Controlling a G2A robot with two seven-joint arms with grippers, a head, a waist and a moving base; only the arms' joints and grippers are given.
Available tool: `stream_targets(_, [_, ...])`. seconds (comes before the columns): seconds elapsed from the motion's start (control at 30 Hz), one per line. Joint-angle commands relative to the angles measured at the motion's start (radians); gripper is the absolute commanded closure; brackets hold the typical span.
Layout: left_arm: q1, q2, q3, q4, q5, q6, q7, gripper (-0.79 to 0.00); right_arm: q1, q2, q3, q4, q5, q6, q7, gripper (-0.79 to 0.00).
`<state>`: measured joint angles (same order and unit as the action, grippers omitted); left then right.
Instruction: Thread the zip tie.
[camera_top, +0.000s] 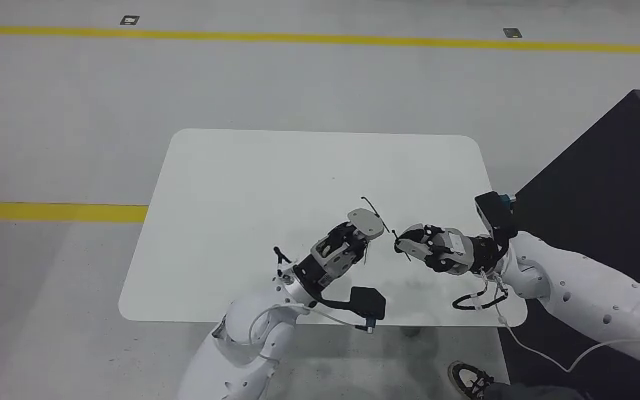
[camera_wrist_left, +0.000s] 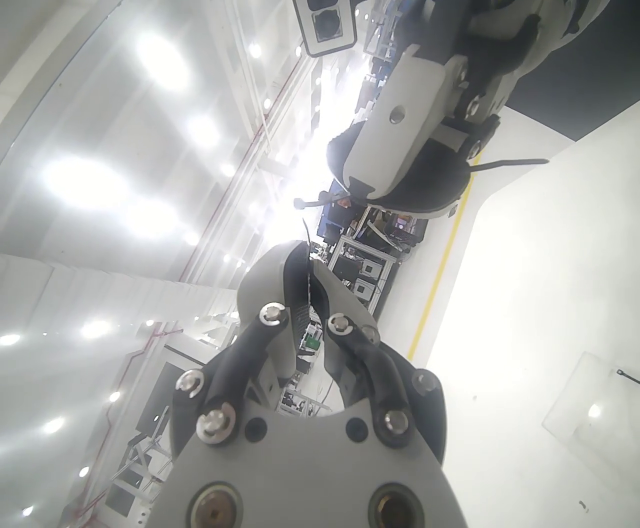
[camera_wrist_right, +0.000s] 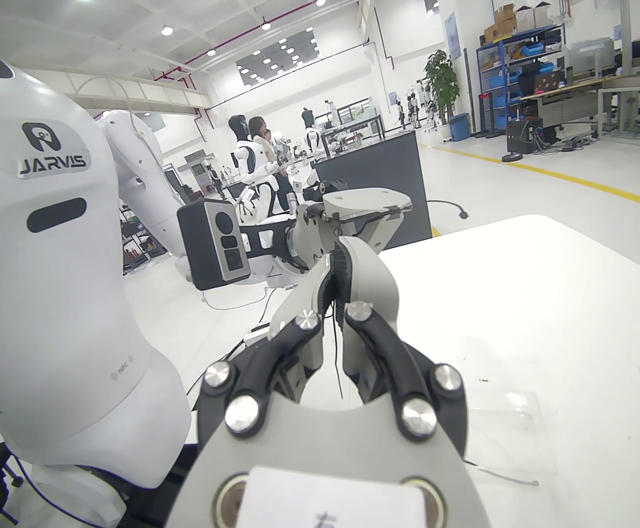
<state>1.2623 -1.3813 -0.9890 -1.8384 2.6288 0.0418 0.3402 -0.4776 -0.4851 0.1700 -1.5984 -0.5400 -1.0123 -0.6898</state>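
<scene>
The left gripper (camera_top: 366, 222) hangs over the near half of the surface (camera_top: 260, 200), a little right of its middle, and points toward the right edge. Its fingers (camera_wrist_left: 265, 280) are pressed together on a thin black strip (camera_wrist_left: 306, 231). A short free tip sticks out past them, probably so that there is a stiff end to steer.

Just beyond that tip, and apart from it, is the head (camera_wrist_left: 300, 202) of the zip tie (camera_wrist_left: 505, 163). The tie is held crosswise above the surface, with the head on one side of the grip and the tail on the other. I cannot tell whether the strip and this tie are two ends of one piece or two separate ties.

The right gripper (camera_top: 404, 243) faces the left one, tip to tip, nearer the right edge. Its fingers (camera_wrist_right: 370, 270) pinch the zip tie close behind the head. That seems meant to keep the head from swinging and to leave its slot open toward the other arm. A loose length of the tie trails back between the fingers toward the wrist.

The threading looks not yet done, since tip and head are near each other but not joined. The next move likely calls for fine alignment, as the tip could slide past the head.

Nearer the right gripper's wrist, a spare zip tie (camera_wrist_right: 505, 478) lies flat on the surface beside a clear plastic sheet (camera_wrist_right: 505, 407).
</scene>
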Motion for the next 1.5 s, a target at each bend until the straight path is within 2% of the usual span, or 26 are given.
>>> stream_targets(0.0, [0.000, 0.000, 0.003, 0.000, 0.001, 0.005, -0.003, 0.000, 0.000, 0.000, 0.000, 0.000, 0.000, 0.000, 0.000, 0.000])
stream_targets(0.8, [-0.028, -0.001, 0.023, 0.015, 0.005, 0.011, -0.022, 0.000, 0.000, 0.000, 0.000, 0.000, 0.000, 0.000, 0.000, 0.000])
stream_targets(1.47, [-0.019, 0.004, 0.018, 0.012, 0.004, 0.016, -0.017, 0.000, 0.000, 0.000, 0.000, 0.000, 0.000, 0.000, 0.000, 0.000])
